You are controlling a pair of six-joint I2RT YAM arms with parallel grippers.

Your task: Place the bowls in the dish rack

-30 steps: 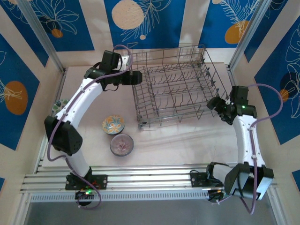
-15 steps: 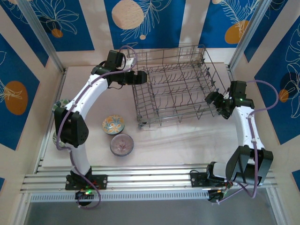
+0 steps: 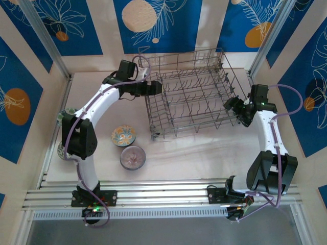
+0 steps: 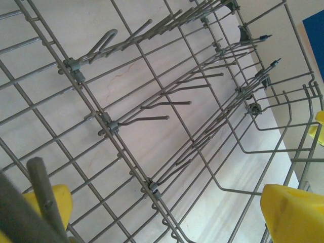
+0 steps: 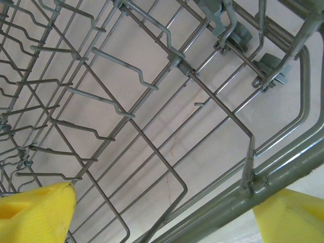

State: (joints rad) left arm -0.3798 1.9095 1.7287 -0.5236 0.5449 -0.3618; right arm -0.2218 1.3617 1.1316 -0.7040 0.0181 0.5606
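At the far middle of the desk (image 3: 204, 153) the dish rack (image 3: 189, 92) stood with nothing in it, and you had brought an arm to each of its short sides. Your left pincer (image 3: 156, 88) was at the rack's left wall and your right pincer (image 3: 231, 104) at its right wall. Both were spread wide and held nothing.

In the left wrist view the yellow pads (image 4: 291, 212) stood far apart with the wall's wires between them. In the right wrist view the thick rim rail ran between the pads, close to the right-hand one. Whether it touched, I could not tell.

That paired placement reads as a set-up to take the rack by both ends and shift or steady it, not to fetch a bowl.

The bowls lay on the desk well apart from the rack. The orange-and-blue bowl (image 3: 123, 136) and the pinkish-grey bowl (image 3: 133, 157) sat just beside each other near the front left. A green-patterned one (image 3: 65, 113) was half hidden behind your left arm. None had been loaded.
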